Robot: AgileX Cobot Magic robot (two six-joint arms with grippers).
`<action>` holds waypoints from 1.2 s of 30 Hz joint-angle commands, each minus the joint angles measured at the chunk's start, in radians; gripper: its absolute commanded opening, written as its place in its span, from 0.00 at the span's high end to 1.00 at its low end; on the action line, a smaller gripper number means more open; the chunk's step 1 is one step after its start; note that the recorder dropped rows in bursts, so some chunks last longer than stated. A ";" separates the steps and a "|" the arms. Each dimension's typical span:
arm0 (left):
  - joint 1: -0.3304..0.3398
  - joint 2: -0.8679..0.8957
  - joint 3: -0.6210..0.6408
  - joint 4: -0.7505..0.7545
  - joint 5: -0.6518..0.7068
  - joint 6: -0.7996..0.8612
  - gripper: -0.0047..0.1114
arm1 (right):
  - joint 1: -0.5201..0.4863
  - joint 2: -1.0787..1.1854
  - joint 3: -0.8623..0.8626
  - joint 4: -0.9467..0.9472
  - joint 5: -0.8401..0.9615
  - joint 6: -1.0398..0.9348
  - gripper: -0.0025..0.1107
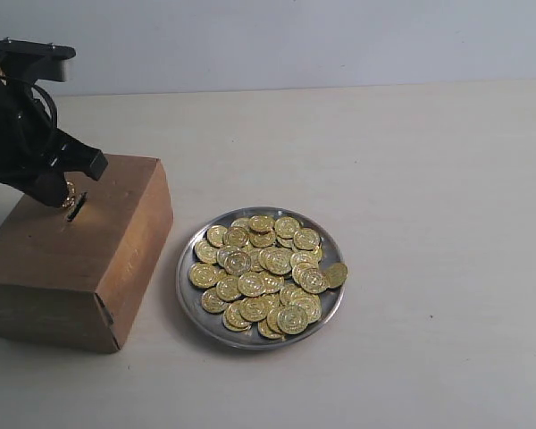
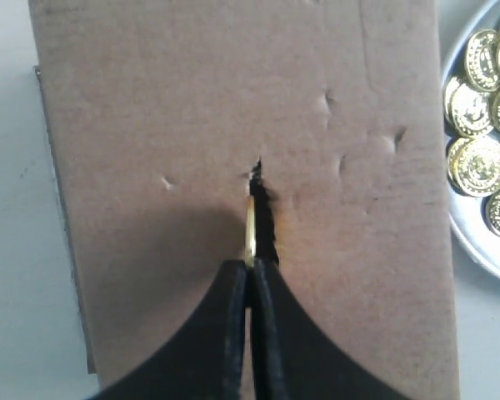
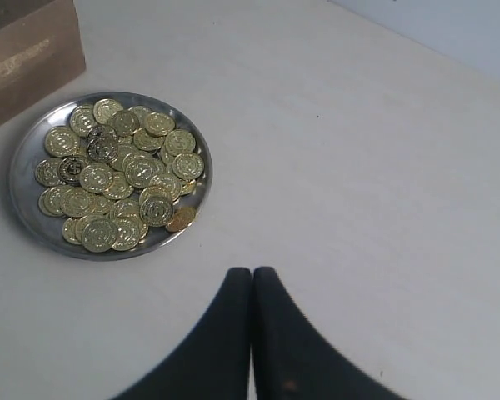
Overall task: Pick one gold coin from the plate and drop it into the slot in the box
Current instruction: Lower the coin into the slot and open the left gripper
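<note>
Over the top face of the brown box (image 1: 116, 246), the left gripper (image 2: 250, 265) has its jaws pinched on one gold coin (image 2: 250, 227), held edge-on right at the slot (image 2: 265, 218). Just beside the box on the pale surface (image 1: 429, 179) sits the plate (image 1: 192, 308), heaped with gold coins (image 1: 263, 273). The right gripper (image 3: 252, 279) hangs well away from the box, jaws pressed together on nothing

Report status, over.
Left hand shut on coin, edge-on at slot. Right hand shut, empty, clear of plate. Nothing in the way.
</note>
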 commanded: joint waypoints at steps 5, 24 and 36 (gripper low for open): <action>0.003 0.002 -0.006 -0.028 -0.008 0.013 0.96 | 0.001 -0.004 0.005 -0.003 -0.009 0.000 0.98; 0.003 0.009 -0.006 -0.028 -0.002 0.019 0.95 | 0.001 -0.004 0.005 -0.001 -0.008 0.000 0.98; 0.003 -0.057 -0.006 -0.008 -0.042 0.019 0.76 | 0.001 -0.046 0.005 -0.061 -0.096 0.002 0.98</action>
